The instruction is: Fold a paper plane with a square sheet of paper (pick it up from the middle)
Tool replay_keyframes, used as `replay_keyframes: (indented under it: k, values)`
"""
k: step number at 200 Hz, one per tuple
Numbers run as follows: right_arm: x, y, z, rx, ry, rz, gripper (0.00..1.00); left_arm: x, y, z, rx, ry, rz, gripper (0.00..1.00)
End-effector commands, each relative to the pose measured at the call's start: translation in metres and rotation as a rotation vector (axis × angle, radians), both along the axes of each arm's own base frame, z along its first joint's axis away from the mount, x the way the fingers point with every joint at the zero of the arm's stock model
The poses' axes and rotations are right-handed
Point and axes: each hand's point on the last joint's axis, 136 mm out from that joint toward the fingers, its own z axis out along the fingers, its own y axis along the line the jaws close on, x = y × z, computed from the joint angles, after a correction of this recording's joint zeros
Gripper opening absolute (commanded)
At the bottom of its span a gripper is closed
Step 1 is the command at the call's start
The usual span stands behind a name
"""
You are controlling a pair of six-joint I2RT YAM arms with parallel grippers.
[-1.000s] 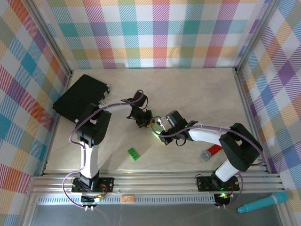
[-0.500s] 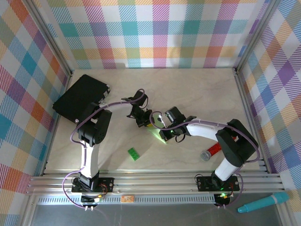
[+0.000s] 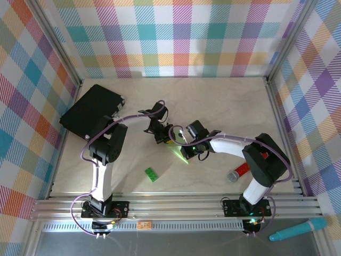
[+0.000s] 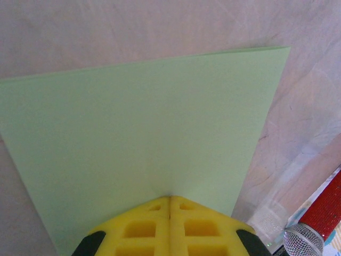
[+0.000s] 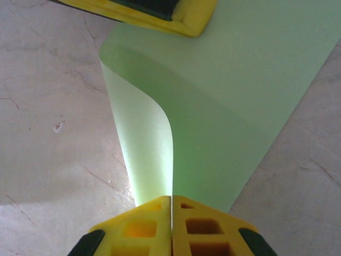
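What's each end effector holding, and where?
Both pinch the square sheet of paper: left end effector one side, right end effector the opposite, curled side.

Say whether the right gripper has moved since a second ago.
Yes, slightly: the right gripper, shut on the green paper, has shifted toward the far wall, away from the red object.

Top view: square sheet of paper [image 3: 181,154] mostly hidden under the arms; a small green wedge pokes out.
Left wrist view: sheet's left side cut by frame. Red cylinder [image 4: 326,209], silver cap, blurred, cropped at corner.
Right wrist view: sheet runs off top and right edges.
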Motion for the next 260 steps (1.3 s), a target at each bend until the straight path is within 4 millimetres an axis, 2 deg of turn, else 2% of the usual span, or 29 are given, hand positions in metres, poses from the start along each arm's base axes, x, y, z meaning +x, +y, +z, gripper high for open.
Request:
replay_keyframes:
  k: [1,162,215,235,260]
  values:
    - [0.004,0.002,0.001,-0.005,0.01,-0.003,0.09,-0.023,0.009,-0.028,0.073,0.102,-0.027,0.03]
    - [0.005,0.003,-0.006,-0.023,0.024,0.004,0.09,-0.028,0.01,-0.034,0.087,0.118,-0.057,0.02]
    - [0.0,-0.001,-0.015,-0.041,0.05,0.005,0.09,-0.026,0.014,-0.032,0.109,0.111,-0.066,0.02]
    - [-0.003,-0.003,-0.019,-0.05,0.061,0.006,0.09,-0.022,0.015,-0.028,0.103,0.102,-0.057,0.03]
    - [-0.006,-0.006,-0.023,-0.064,0.076,0.009,0.09,-0.009,0.007,-0.008,0.069,0.06,-0.043,0.06]
